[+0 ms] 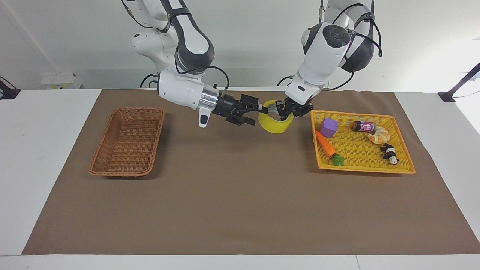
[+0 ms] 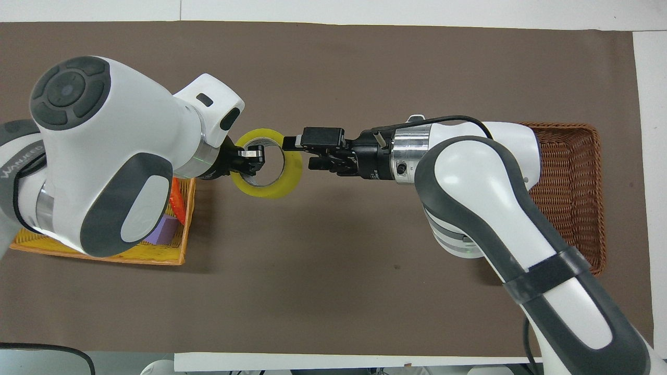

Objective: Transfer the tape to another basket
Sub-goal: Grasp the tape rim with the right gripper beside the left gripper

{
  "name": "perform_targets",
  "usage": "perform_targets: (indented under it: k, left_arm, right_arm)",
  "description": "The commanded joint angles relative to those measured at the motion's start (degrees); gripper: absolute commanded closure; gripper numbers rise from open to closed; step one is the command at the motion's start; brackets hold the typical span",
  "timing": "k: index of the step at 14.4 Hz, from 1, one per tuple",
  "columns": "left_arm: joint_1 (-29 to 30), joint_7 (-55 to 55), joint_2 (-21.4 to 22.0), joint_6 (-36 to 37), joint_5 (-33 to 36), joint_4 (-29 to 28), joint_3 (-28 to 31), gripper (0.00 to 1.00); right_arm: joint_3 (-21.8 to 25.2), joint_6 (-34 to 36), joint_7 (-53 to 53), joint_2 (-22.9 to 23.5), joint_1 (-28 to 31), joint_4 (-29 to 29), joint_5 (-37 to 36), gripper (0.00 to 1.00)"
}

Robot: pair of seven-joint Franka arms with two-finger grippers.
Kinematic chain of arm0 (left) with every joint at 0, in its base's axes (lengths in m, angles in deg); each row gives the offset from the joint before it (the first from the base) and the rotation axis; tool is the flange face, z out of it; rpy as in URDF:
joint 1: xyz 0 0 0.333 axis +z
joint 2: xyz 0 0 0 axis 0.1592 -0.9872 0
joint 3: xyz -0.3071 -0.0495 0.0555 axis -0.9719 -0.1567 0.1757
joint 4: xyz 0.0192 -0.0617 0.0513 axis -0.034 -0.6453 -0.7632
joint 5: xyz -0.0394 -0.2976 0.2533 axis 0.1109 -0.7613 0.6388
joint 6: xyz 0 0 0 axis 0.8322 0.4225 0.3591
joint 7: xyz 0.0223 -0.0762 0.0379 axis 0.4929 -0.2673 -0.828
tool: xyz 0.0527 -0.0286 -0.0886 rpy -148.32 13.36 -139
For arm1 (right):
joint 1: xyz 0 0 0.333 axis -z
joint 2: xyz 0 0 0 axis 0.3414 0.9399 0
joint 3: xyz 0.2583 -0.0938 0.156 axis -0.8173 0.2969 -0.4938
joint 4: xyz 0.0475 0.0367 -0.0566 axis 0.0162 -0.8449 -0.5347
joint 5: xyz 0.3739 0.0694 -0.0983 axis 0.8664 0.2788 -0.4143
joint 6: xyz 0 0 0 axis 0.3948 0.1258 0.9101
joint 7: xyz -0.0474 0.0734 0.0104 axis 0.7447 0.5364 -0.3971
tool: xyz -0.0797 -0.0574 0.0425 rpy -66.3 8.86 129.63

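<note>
The yellow tape [image 1: 275, 126] [image 2: 271, 190] hangs over the brown mat beside the yellow tray, its hole tilted upward. My left gripper [image 1: 286, 111] [image 2: 255, 158] is shut on the roll's wall at the tray's side, one finger inside the core. My right gripper [image 1: 258, 114] [image 2: 299, 152] reaches in level from the wicker basket's end and is open. Its upper finger lies at the roll's rim, and its lower one is outside the roll; whether they touch I cannot tell. The brown wicker basket [image 1: 127, 142] [image 2: 573, 182] stands empty at the right arm's end.
The flat yellow tray [image 1: 363, 169] [image 2: 104, 258] at the left arm's end holds a purple cube [image 1: 328, 127], a toy carrot [image 1: 325, 144], a small can [image 1: 363, 126], a bread roll [image 1: 379, 135] and a panda figure [image 1: 390, 153]. Brown mat [image 1: 240, 195] lies between the baskets.
</note>
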Motion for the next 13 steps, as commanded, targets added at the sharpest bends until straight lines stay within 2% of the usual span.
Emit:
perform_targets:
  k: [1,5,8,12,13]
  left_arm:
    - [0.15,0.38,-0.10,0.44,0.86,0.86,0.02,1.00]
    - [0.15,0.47,-0.10,0.88,0.77,0.86,0.11,1.00]
    - [0.15,0.47,-0.10,0.53,0.77,0.95,0.11,1.00]
    - [0.15,0.47,-0.19,0.62,0.77,0.95,0.11,1.00]
    - [0.15,0.47,-0.10,0.79,0.77,0.95,0.11,1.00]
  right_arm:
    - [0.27,-0.34,3.52,-0.20,-0.23,-1.36,4.00,0.01]
    - [0.27,-0.43,4.32,-0.20,-1.10,-1.63,4.10,0.02]
    - [0.35,-0.61,5.11,-0.20,-1.54,-1.72,4.10,0.07]
    - [0.35,-0.43,6.07,-0.20,-1.37,-1.72,3.92,0.20]
    - [0.27,-0.43,6.07,-0.20,-1.37,-1.72,3.84,0.27]
